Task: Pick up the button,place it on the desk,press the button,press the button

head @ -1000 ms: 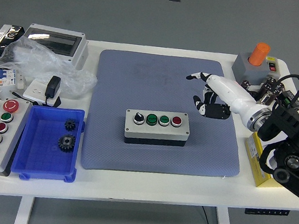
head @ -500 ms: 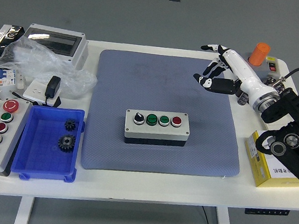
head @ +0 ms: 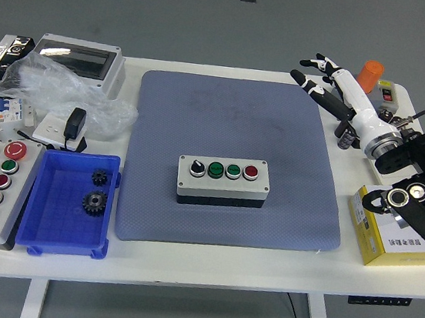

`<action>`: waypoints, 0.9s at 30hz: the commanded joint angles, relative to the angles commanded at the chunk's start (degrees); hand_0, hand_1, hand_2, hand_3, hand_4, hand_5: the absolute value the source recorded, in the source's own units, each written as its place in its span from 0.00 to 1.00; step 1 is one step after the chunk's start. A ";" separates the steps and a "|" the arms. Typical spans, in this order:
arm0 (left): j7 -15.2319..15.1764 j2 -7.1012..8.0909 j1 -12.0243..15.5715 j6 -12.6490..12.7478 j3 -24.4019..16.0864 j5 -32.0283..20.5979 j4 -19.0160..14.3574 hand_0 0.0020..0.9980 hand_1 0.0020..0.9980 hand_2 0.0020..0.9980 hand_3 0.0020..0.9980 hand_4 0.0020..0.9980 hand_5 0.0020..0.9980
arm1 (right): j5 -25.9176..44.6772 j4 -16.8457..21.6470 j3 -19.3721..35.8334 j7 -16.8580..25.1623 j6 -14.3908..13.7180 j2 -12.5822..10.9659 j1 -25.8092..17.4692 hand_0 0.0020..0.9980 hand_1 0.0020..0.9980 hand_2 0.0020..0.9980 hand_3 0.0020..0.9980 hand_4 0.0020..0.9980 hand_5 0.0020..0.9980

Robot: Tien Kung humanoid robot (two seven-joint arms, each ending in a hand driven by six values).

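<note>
While I check progress: button box (head: 223, 181) sits on the mat (head: 236, 123), so placing looks done
right hand (head: 321, 78): far right, fingers spread, holding nothing
left to do: can't tell about presses

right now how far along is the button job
The grey button box already sits upright on the blue mat, so placing looks done. Nothing is in hand: the right hand is open, raised by the mat's far right corner, away from the box. Whether any press has happened can't be told.
</note>
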 joint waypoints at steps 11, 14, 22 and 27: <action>0.07 0.20 0.44 0.02 0.07 -0.14 0.07 0.68 0.71 0.64 0.64 0.62 0.36 | 19.48 -3.91 3.05 13.43 1.91 1.39 -1.80 0.84 0.75 0.77 0.84 1.00 1.00; 0.05 0.19 0.48 0.03 -0.11 -0.06 0.08 0.68 0.71 0.64 0.64 0.62 0.36 | 23.49 -3.59 3.77 15.37 1.82 1.58 -2.15 0.84 0.75 0.77 0.84 1.00 1.00; 0.02 0.16 0.72 0.04 -0.38 -0.17 0.13 0.68 0.71 0.64 0.64 0.63 0.37 | 25.83 -2.63 5.29 15.43 0.23 1.50 -2.71 0.81 0.76 0.84 0.88 1.00 0.98; -0.02 0.11 0.72 0.04 -0.55 -0.17 0.13 0.68 0.71 0.64 0.64 0.63 0.37 | 24.27 -2.22 5.58 14.42 0.02 1.54 -2.86 0.81 0.76 0.84 0.88 1.00 0.98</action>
